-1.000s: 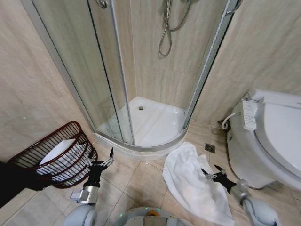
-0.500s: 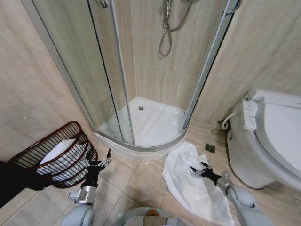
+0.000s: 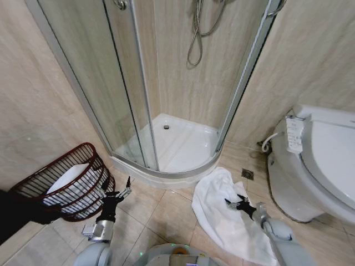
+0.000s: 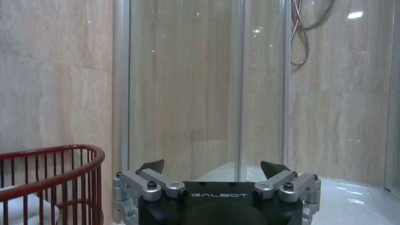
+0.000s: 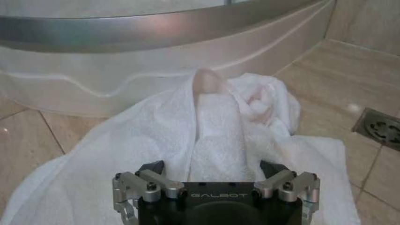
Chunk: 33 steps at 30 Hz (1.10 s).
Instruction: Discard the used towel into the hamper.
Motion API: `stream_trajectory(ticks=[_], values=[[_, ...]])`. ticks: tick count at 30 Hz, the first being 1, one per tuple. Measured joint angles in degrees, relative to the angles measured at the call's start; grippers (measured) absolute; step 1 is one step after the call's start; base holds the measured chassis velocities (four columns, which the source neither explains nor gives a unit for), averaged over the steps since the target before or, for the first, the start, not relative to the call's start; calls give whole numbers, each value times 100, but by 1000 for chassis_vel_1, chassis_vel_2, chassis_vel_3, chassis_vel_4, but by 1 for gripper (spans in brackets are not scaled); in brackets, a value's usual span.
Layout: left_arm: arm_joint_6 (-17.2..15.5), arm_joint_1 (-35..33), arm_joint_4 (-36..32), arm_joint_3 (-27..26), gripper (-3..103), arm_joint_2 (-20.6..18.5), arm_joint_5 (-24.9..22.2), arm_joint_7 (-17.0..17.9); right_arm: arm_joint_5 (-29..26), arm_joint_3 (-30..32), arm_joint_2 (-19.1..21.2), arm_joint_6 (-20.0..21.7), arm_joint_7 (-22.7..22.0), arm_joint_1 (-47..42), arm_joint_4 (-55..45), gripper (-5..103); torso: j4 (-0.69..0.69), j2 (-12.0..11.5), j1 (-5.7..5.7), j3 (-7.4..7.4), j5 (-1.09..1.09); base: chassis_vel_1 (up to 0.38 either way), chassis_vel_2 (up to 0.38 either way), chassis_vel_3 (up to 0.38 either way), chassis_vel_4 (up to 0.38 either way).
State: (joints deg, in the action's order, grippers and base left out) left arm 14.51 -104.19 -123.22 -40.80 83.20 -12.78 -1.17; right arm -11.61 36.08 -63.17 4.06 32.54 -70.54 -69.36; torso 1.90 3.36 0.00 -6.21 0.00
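Observation:
The used white towel (image 3: 222,213) lies crumpled on the tiled floor between the shower base and the toilet. My right gripper (image 3: 235,201) hovers low over its middle, fingers open; in the right wrist view the towel (image 5: 212,126) spreads just ahead of the open right gripper (image 5: 212,165) with a raised fold between the fingertips' line. The dark red wire hamper (image 3: 66,185) stands at the left by the wall, with white cloth inside. My left gripper (image 3: 115,187) is open beside the hamper (image 4: 44,183), and the left wrist view shows this left gripper (image 4: 212,165) holding nothing.
The curved shower base (image 3: 177,160) and its glass doors (image 3: 116,88) rise ahead. A white toilet (image 3: 316,166) stands at the right. A floor drain (image 3: 248,174) lies near the towel's far edge. Bare tile lies between the towel and the hamper.
My right gripper has moved left and forward, from the towel's right side to over its middle. The left arm has stayed almost still.

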Motion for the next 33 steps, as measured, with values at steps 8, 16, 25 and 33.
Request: stream_trajectory(ticks=[8,16,25,33], values=[[-14,-10,-23,-40,100,62,115,-5,12,-115,-39,-159,128,251,331,100,0,0,0,0,0,0,0,0,0],[-39,9,-47,50,100,265,277,7,108,-194,-97,-393,115,547,827,98,0,0,0,0,0,0,0,0,0],[-58,21,-94,58,100,467,402,13,146,-276,-122,-571,196,709,1104,80,0,0,0,0,-1,0,0,0,0],[-14,-18,-140,-36,100,617,410,14,119,-284,-116,-691,218,700,1250,48,0,0,0,0,0,0,0,0,0]])
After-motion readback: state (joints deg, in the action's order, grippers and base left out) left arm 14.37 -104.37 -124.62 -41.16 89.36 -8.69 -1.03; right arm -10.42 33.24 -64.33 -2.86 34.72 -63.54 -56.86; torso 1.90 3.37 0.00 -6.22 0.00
